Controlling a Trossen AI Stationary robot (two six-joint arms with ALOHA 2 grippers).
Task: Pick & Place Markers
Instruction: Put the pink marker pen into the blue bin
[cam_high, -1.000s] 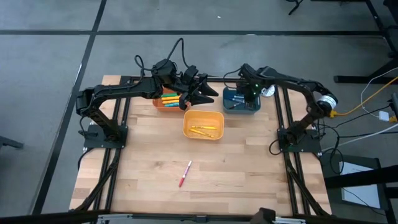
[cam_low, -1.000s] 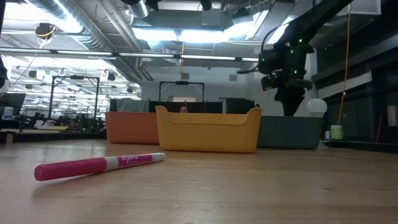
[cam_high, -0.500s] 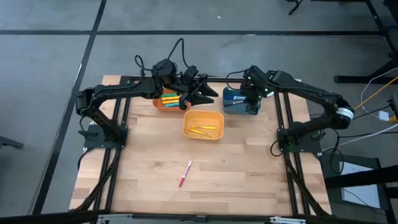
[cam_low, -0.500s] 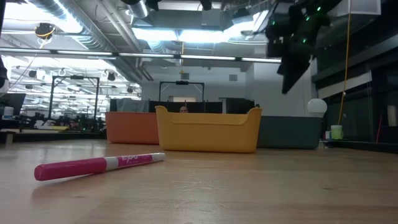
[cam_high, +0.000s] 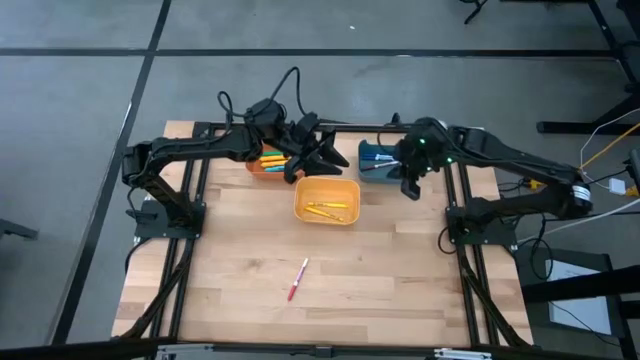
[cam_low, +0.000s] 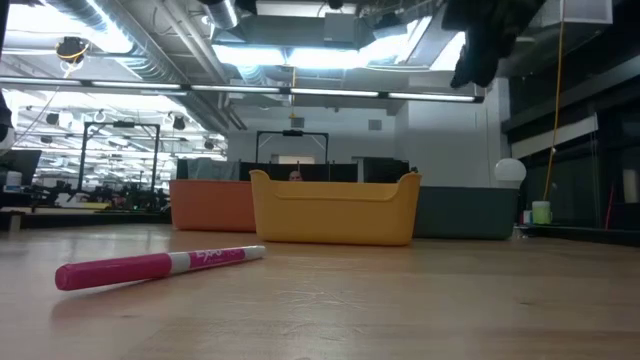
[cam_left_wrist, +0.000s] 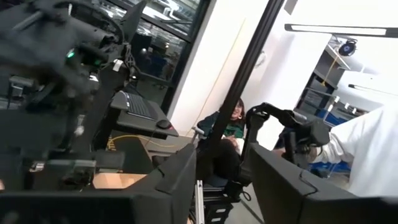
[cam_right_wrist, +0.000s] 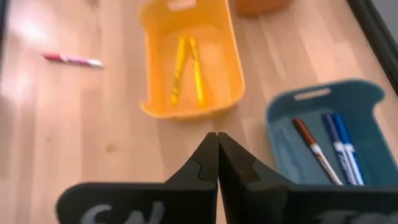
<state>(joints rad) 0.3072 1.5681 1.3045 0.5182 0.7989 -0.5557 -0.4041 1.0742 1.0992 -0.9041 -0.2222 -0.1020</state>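
One pink marker (cam_high: 298, 279) lies alone on the wooden tabletop (cam_high: 240, 270) toward its front edge, long axis slanting from front-left to back-right. The right gripper (cam_high: 411, 183), fingers pressed together and empty, hangs beside the teal bin (cam_high: 378, 162) near the back edge — the marker is well forward and left of it. The left gripper (cam_high: 335, 152), fingers spread, hovers by the orange bin (cam_high: 265, 165); neither arm looks clearly nearer.

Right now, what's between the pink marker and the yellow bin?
Nothing but bare wooden table. In the high view the pink marker lies alone, apart from the yellow bin; the right wrist view agrees.
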